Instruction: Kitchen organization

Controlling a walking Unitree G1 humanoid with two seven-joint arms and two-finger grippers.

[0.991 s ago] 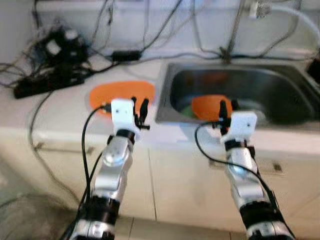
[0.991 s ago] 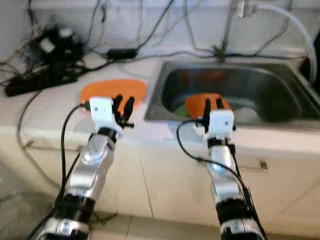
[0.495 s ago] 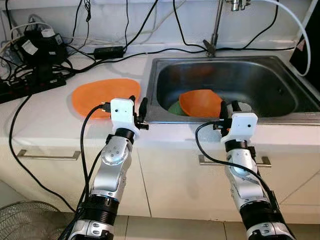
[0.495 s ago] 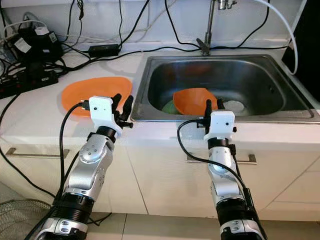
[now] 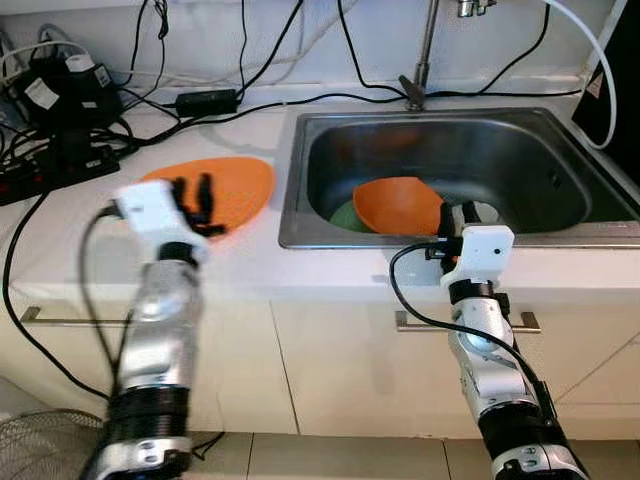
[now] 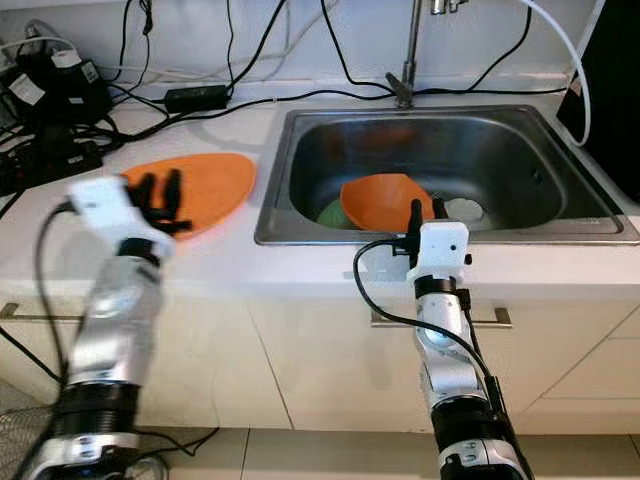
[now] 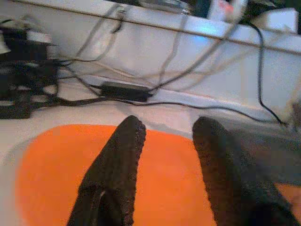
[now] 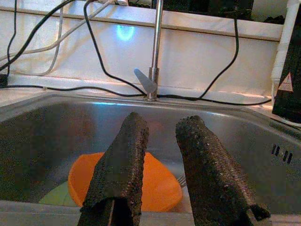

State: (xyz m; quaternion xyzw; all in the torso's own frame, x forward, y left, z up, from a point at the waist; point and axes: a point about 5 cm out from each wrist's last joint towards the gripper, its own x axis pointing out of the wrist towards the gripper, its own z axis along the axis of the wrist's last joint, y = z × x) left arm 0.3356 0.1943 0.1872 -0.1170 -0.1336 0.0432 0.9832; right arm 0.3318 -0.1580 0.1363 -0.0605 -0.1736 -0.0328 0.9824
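A white worktop point(image 5: 250, 265) carries a steel sink point(image 5: 600, 228) on its right half and a tangle of black cables point(image 5: 240, 105) along the back wall. An orange plate point(image 5: 235, 185) lies flat on the worktop just left of the sink. The left pincer point(image 5: 192, 198) is raised over the near edge of the plate, its two black fingers point(image 7: 113, 179) set narrowly apart with nothing between them; the left wrist view looks along them onto the orange surface, and whether the tips touch the plate cannot be told, as that view is blurred.

In the sink an orange bowl point(image 5: 398, 203) sits tilted, resting on something green point(image 5: 345, 215), perhaps a plate, with a pale item point(image 5: 483, 211) just beside it to the right. The right pincer point(image 5: 452, 215) hangs at the front rim of the sink, near the bowl and apart from it, its fingers point(image 8: 122, 165) likewise narrowly parted and empty. A tap point(image 8: 153, 70) stands behind the sink at the wall. Below the worktop are white cupboard fronts with metal handles point(image 5: 465, 322).
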